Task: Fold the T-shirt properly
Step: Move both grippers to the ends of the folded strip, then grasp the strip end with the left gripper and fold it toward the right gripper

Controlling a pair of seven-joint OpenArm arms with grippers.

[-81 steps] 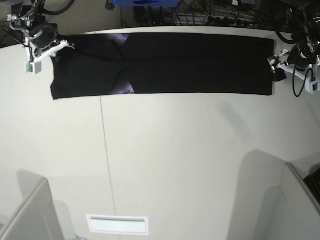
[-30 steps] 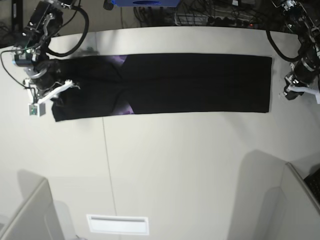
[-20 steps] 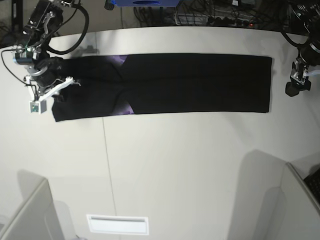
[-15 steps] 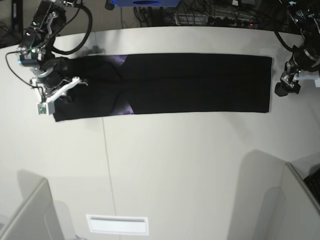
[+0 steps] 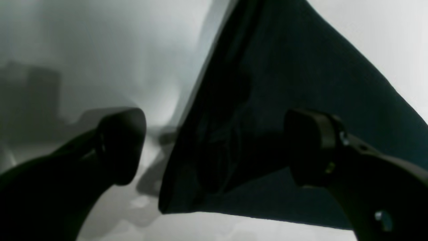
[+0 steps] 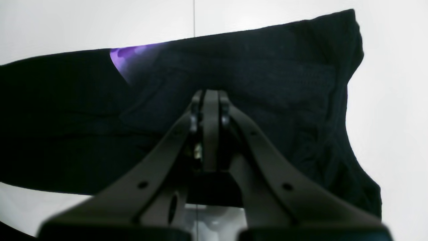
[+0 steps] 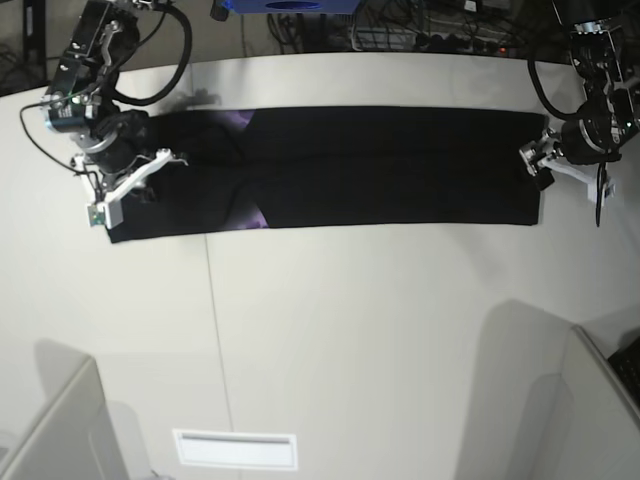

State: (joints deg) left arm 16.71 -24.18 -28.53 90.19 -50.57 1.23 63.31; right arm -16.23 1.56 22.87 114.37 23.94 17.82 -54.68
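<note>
The black T-shirt [image 7: 400,165] lies flat as one long strip across the back of the table, with purple print showing at a fold [image 7: 255,212]. My left gripper [image 7: 536,166] stands open at the strip's right end. In the left wrist view its fingers [image 5: 122,144] are wide apart on either side of the T-shirt [image 5: 284,83] corner, not pinching it. My right gripper [image 7: 145,188] is shut over the left end. In the right wrist view the right gripper [image 6: 207,100] has its tips pressed together above the T-shirt [image 6: 284,83], and no cloth shows between them.
Cables and a blue object [image 7: 290,5] crowd the space behind the table's back edge. Grey panels rise at the front left [image 7: 55,430] and front right [image 7: 590,400]. A white slot [image 7: 235,449] sits near the front edge, and a seam [image 7: 213,330] runs across the tabletop.
My left gripper has opened and come in from the right to the shirt's right end. My right gripper has moved toward the front and slightly right over the left end. The shirt has stayed put.
</note>
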